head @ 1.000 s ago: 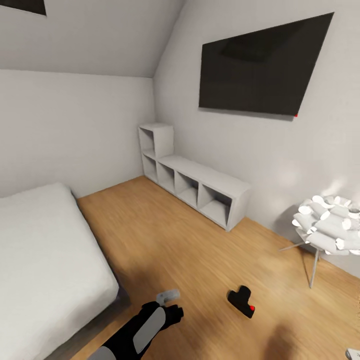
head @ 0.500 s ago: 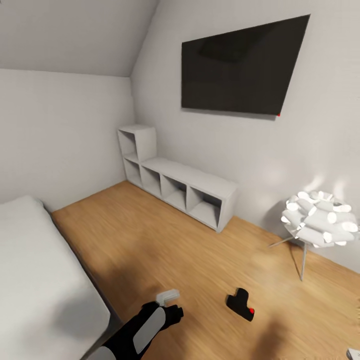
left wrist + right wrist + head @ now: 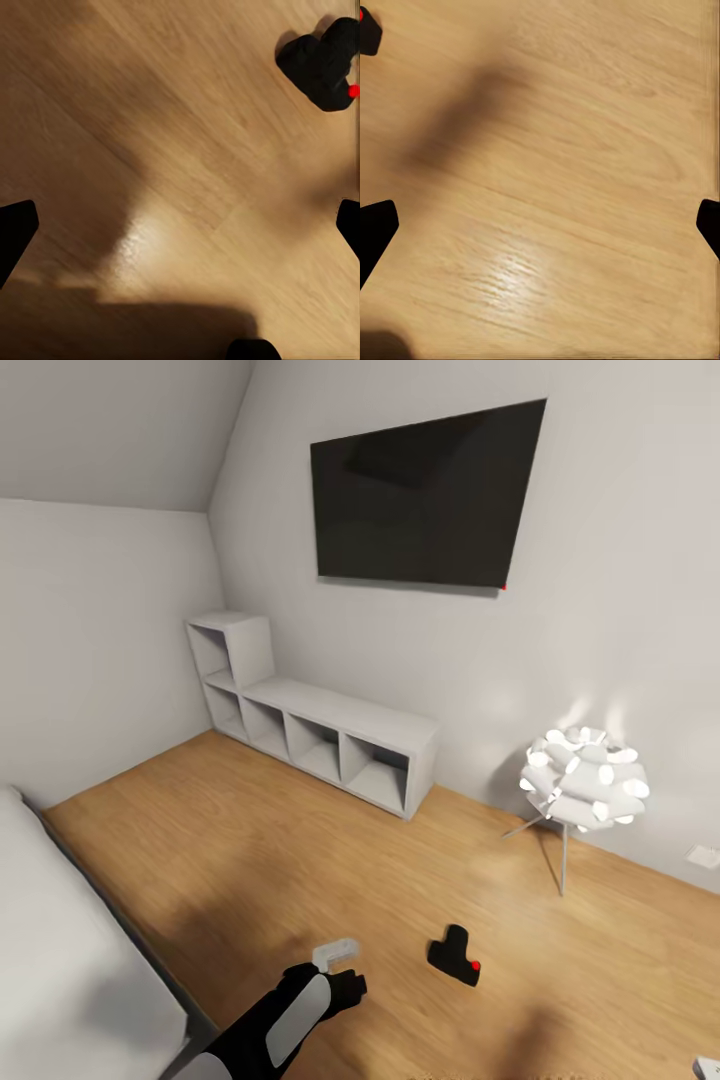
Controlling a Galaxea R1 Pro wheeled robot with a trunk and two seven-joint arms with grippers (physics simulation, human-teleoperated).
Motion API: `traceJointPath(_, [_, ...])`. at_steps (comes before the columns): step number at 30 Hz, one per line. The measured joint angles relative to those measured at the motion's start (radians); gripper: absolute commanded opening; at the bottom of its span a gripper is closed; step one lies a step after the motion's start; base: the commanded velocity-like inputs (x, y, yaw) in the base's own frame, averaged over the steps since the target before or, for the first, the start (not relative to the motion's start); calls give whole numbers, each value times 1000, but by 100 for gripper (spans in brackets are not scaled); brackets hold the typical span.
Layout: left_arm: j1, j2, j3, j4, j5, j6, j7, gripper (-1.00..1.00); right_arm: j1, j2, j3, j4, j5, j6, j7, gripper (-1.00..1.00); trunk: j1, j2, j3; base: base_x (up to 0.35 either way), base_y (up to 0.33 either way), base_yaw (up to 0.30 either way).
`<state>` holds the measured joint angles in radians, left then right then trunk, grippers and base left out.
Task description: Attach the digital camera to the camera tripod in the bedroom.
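Observation:
The digital camera (image 3: 455, 956), small and black with a red button, lies on the light wood floor a little to the right of my left gripper (image 3: 338, 964). In the left wrist view it (image 3: 321, 63) sits near a corner, well apart from the left gripper (image 3: 180, 225), whose dark fingertips stand wide apart, open and empty over bare planks. The right gripper (image 3: 540, 225) is open too, over bare floor, with an edge of the digital camera (image 3: 367, 31) at the corner of its view. The camera tripod is out of view.
A stepped grey cube shelf (image 3: 320, 735) stands along the far wall under a black wall screen (image 3: 420, 500). A glowing white petal lamp (image 3: 582, 780) on thin legs stands at the right. The bed (image 3: 60, 960) runs along the left. Open floor lies between.
The head view has swung to the right, so shelf, screen, lamp and bed have slid left in the picture. My left arm holds the same place in the view.

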<state>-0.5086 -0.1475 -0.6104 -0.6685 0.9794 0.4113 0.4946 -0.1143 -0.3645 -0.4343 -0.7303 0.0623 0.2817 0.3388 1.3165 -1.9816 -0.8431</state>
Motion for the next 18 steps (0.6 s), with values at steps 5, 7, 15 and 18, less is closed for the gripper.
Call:
traceJointPath(5, [-1,4,1,-1,1,3,4,100,0,0,0,0,0,1,0,100,0,0,0,1,2,-262])
traceJointPath(7, [-2,5,3,-5,0,7,6,100,0,1,0,0,0,1,0,100,0,0,0,0,1,-262])
traceJointPath(15, [-74,44,24,-7,1,121,19,100,-1,1,-3,0,0,2,0,100,0,0,0,0,0,-262])
traceJointPath(18, [-86,61,39,-5,0,140,18,100,-1,3,-16,0,0,4,-1,100,0,0,0,0,0,-262])
